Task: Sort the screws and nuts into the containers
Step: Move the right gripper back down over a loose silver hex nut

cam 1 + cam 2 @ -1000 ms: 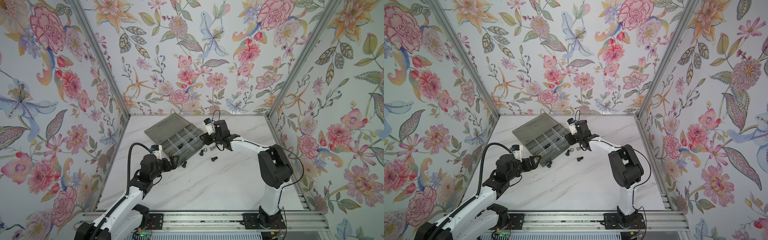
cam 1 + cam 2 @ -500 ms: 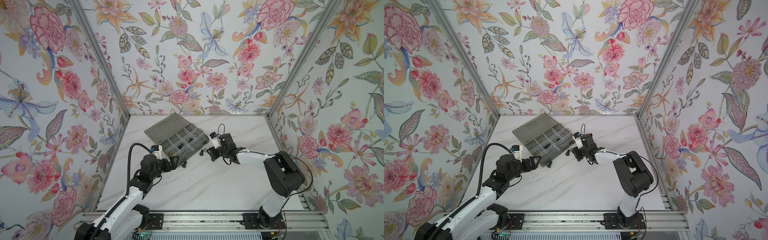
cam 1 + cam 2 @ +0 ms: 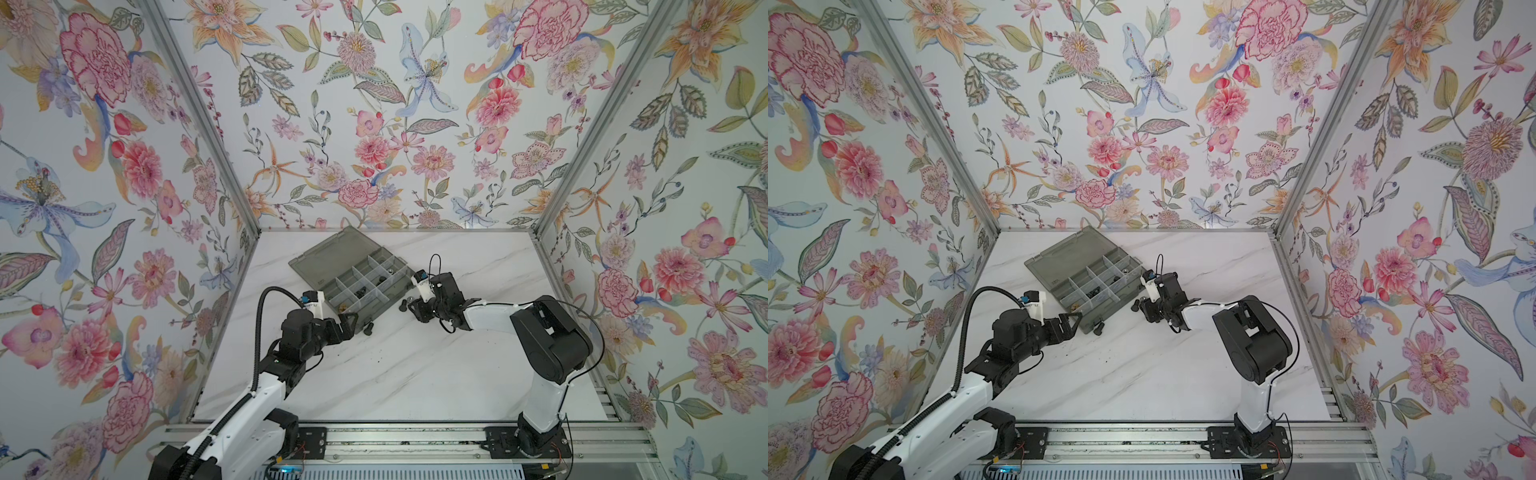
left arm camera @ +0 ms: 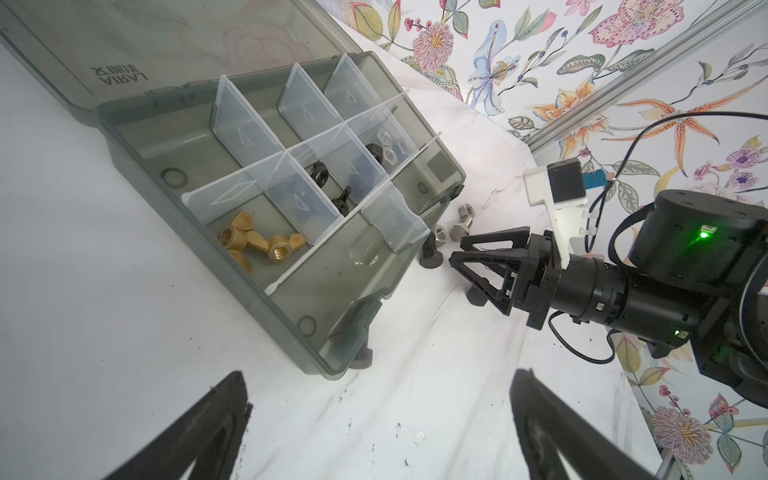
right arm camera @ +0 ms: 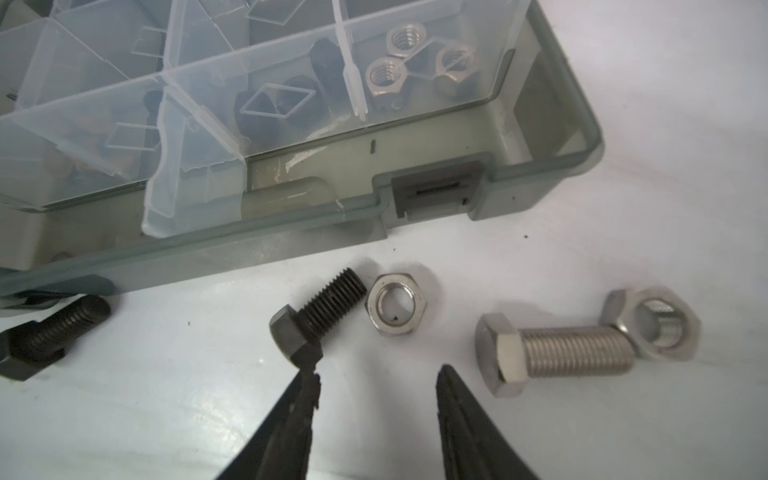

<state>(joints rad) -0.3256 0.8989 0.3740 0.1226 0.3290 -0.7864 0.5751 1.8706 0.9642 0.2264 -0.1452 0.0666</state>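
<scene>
Lettering on the lid is reversed (hardly legible), left gripper gapes empty, right gripper half-open, also empty.

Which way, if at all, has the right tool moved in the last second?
Yes. The right tool has moved toward the table's front edge, from about level with the box's right corner to in front of it.

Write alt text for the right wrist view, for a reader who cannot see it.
The right gripper, open and empty, points at a black bolt and silver nut lying on the white table beside the grey organizer box. A silver bolt, second nut and another black bolt lie nearby.
</scene>
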